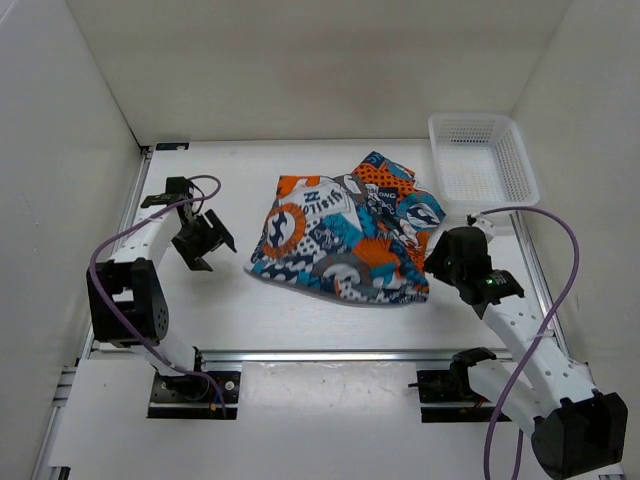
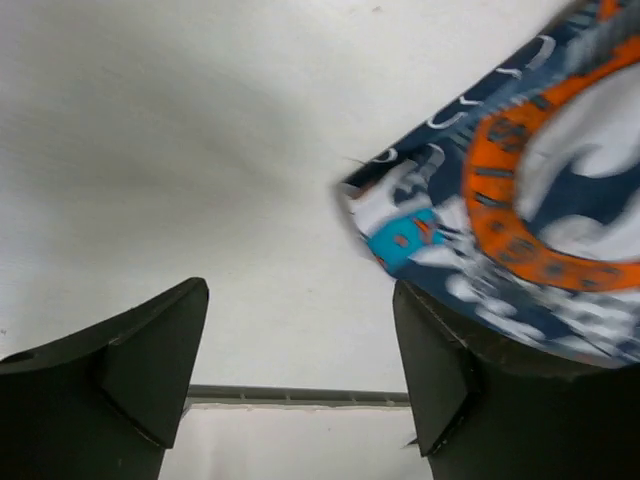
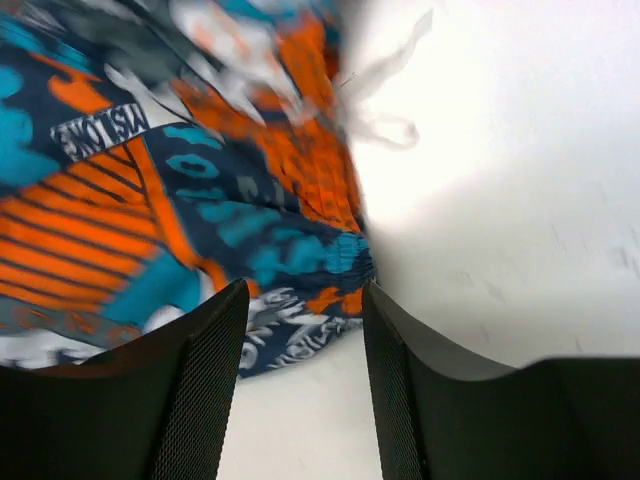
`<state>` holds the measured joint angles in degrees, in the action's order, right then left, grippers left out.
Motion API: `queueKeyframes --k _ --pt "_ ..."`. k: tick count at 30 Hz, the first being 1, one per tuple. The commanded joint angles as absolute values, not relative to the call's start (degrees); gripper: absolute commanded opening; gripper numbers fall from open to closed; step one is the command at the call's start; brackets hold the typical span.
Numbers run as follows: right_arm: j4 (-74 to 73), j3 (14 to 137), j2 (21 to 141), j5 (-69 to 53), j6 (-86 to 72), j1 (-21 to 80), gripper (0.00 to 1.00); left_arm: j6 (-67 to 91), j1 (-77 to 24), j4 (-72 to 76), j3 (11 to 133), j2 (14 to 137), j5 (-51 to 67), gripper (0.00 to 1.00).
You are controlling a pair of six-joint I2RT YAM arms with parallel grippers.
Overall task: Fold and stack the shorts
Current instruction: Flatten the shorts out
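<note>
The printed shorts [image 1: 345, 235], teal, orange, white and navy with circle motifs, lie crumpled in the middle of the white table. My left gripper [image 1: 205, 245] hangs open and empty to their left, a gap away; the left wrist view shows a corner of the shorts [image 2: 500, 210] beyond the right finger. My right gripper [image 1: 440, 258] is open at the shorts' right edge; in the right wrist view the waistband edge [image 3: 310, 265] lies just beyond the fingertips, with nothing between the jaws.
A white plastic mesh basket [image 1: 482, 160] stands at the back right, beside the right wall. White walls enclose the table on the left, back and right. A metal rail [image 1: 320, 355] runs along the near edge.
</note>
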<state>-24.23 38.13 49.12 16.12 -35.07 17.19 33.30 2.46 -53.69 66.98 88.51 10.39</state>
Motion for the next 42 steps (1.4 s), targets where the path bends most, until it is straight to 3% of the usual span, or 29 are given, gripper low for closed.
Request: queueKeyframes --k 1,3,4,5,6,7,8,10,11,12,13,14,15,16,19,20,23,29,31,33,35,36,39,42 --pt "-29.96 38.84 47.03 21.09 -39.46 17.58 0.55 32.87 1.94 -50.19 67.49 86.23 11.26 0.85" --pt "-31.46 40.07 47.02 21.62 -38.94 17.58 0.55 32.87 1.24 -50.19 68.20 85.61 11.25 0.68" --pt "-33.55 41.73 47.02 22.40 -38.94 17.58 0.50 32.35 0.27 -50.19 68.20 85.61 11.25 0.57" --pt "-34.79 42.62 47.02 22.41 -39.98 17.58 0.38 32.34 0.26 -50.19 68.73 85.61 11.25 0.31" --pt "-36.11 43.50 47.80 22.41 -40.86 17.58 0.13 32.34 -0.61 -50.19 68.73 86.30 11.25 0.20" --pt "-38.65 44.38 48.42 22.41 -42.44 17.58 0.05 32.34 -0.62 -50.19 67.95 86.31 11.25 0.12" --pt "-39.72 45.60 50.17 20.50 -43.23 17.58 0.00 32.34 -2.01 -50.19 66.46 86.83 10.47 0.10" --pt "-41.04 45.62 52.55 12.25 -44.30 17.58 0.00 33.74 -3.33 -50.19 64.52 86.84 9.76 0.14" --pt "-41.04 45.62 55.43 8.82 -44.91 17.58 0.00 33.75 -4.56 -50.19 63.64 86.84 8.71 0.28" --pt "-41.04 45.62 57.11 6.09 -44.91 17.58 0.07 34.45 -5.09 -50.19 62.07 86.84 7.92 0.49" --pt "-41.04 44.05 58.78 4.06 -45.96 17.58 0.19 35.15 -5.62 -50.19 61.35 86.84 7.91 0.83" --pt "-41.65 43.42 61.32 2.22 -47.53 17.58 0.24 35.68 -6.32 -49.40 60.65 87.36 7.39 0.91" --pt "-40.96 42.55 62.04 1.68 -48.24 17.58 0.30 36.29 -6.33 -48.87 59.51 87.36 7.38 0.93" --pt "-40.44 41.06 62.66 1.67 -48.95 17.58 0.44 36.30 -6.94 -48.26 59.50 87.89 7.38 0.93" --pt "-37.54 39.73 65.20 -3.42 -51.15 15.21 0.57 37.00 -7.56 -47.11 59.84 90.96 6.33 0.84" --pt "-36.40 39.73 66.00 -4.30 -51.94 14.42 0.57 37.00 -7.56 -47.11 59.85 92.88 5.81 0.77" --pt "-35.68 39.73 69.16 -4.05 -53.17 13.72 0.57 37.00 -7.56 -46.58 62.05 95.62 5.19 0.68" --pt "-30.06 39.20 75.31 -5.19 -53.79 10.63 0.53 37.00 -9.32 -45.97 65.03 100.71 5.19 0.67" --pt "-28.66 39.20 78.46 -4.31 -53.79 10.63 0.48 37.00 -9.93 -45.97 65.04 101.51 5.19 0.67" --pt "-27.96 40.60 80.67 -3.78 -53.79 10.11 0.28 37.00 -9.93 -45.97 65.56 102.30 5.19 0.61" --pt "-27.95 41.13 82.09 -3.78 -53.27 10.11 0.06 37.00 -10.46 -45.97 65.57 102.83 5.19 0.49" --pt "-27.95 41.83 82.09 -3.78 -53.26 10.11 0.00 37.00 -10.46 -45.97 66.18 103.44 5.19 0.31" --pt "-29.44 44.55 78.59 -2.55 -52.65 10.63 0.00 37.00 -10.46 -45.97 67.67 104.14 5.71 0.10" --pt "-32.33 47.80 77.87 0.25 -50.54 10.63 0.00 37.00 -10.46 -45.97 70.13 105.37 6.86 0.10"
